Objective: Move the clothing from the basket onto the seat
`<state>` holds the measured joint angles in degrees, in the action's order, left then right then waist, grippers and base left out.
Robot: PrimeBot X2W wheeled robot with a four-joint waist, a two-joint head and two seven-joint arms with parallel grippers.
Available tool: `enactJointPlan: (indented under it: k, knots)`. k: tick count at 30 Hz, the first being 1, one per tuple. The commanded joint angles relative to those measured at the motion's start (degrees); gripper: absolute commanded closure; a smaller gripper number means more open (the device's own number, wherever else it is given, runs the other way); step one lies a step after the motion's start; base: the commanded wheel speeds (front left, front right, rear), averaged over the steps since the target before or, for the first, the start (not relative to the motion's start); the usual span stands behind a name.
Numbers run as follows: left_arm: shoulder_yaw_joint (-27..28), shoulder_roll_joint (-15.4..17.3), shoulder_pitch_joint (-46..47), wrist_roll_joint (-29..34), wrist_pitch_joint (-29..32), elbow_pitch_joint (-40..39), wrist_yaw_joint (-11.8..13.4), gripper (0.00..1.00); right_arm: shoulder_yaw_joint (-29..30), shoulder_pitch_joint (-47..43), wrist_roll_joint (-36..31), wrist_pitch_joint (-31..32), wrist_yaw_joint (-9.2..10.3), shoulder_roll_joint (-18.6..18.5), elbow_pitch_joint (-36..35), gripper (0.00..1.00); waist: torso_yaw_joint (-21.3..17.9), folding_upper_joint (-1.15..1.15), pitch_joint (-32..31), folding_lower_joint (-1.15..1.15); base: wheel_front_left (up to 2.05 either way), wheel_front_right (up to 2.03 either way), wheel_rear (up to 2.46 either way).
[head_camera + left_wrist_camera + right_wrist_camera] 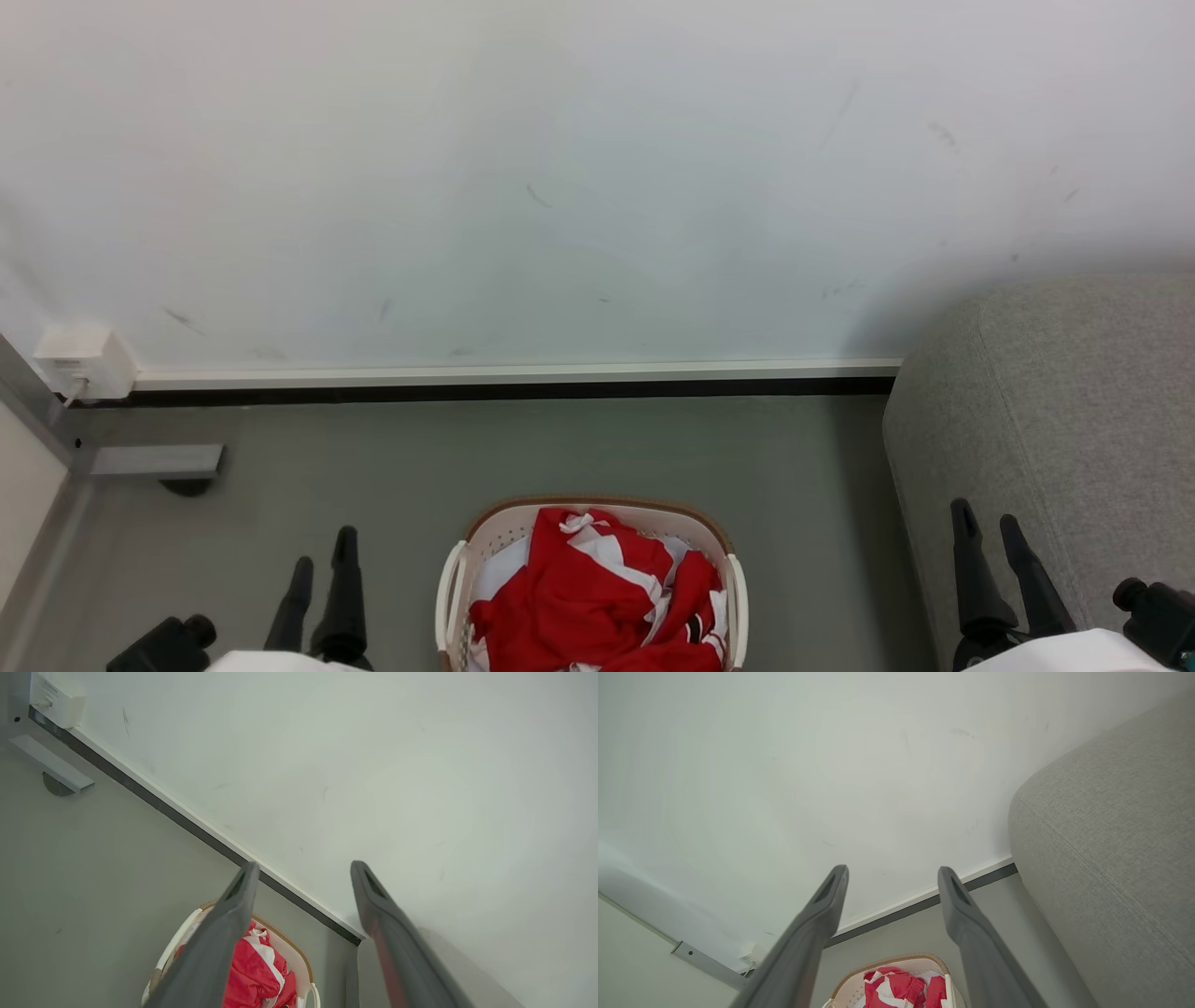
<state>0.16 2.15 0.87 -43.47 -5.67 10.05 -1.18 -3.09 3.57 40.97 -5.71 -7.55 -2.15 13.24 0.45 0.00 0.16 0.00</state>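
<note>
I find both hands idle: the left hand (323, 549) and the right hand (984, 515) each stand with fingers fully spread and nothing between them. The clothing (579, 597) lies heaped in the basket (597, 504), which stands on the floor (373, 448) short of its wall edge, between the two hands. The seat (1074, 420) stands near the basket on the right, with no garment on the part I can see. I judge the first pick is due: lower one hand over the highest red fold, close on fabric alone, keep off the basket wall, and lift well clear before swinging to the seat.

No legible text; faint, unreadable marking on the white wall box (55, 701)
</note>
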Motion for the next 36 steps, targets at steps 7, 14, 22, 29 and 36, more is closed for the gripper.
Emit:
enactJointPlan:
  k: [7, 14, 22, 29, 36]
  knots:
    - [-1.1, 1.0, -0.5, 10.1, -1.7, -2.2, 1.2, 0.0, -0.7, 1.2, -6.1, -1.7, 0.06, -0.7, 0.2, 0.0, -0.1, 0.0, 0.0, 0.0, 0.0, 0.0, 0.0]
    - [-2.0, 1.3, -1.0, 15.0, -2.7, -3.3, 2.2, 0.0, -1.0, 1.2, -10.6, -2.7, 0.06, -0.7, 1.0, 0.0, 0.0, 0.0, -0.1, 0.0, 0.0, 0.0, 0.0]
    - [-3.3, 1.8, -1.5, 19.4, -3.8, -4.4, 2.6, 0.0, -1.5, 1.4, -14.8, -3.8, 0.07, -0.8, 1.6, 0.0, 0.1, 0.0, -0.1, 0.0, 0.0, 0.0, 0.0]
    - [-4.0, 2.1, -2.1, 23.3, -4.8, -5.0, 3.1, 0.0, -1.7, 1.3, -18.6, -4.7, 0.08, -0.8, 1.7, 0.0, 0.1, 0.0, -0.2, 0.0, 0.0, 0.0, 0.0]
    - [-4.5, 2.3, -2.7, 26.9, -5.6, -5.4, 3.7, 0.0, -1.9, 1.0, -21.8, -5.7, 0.08, -0.8, 2.1, 0.0, 0.3, 0.0, -0.1, 0.0, 0.0, 0.0, 0.0]
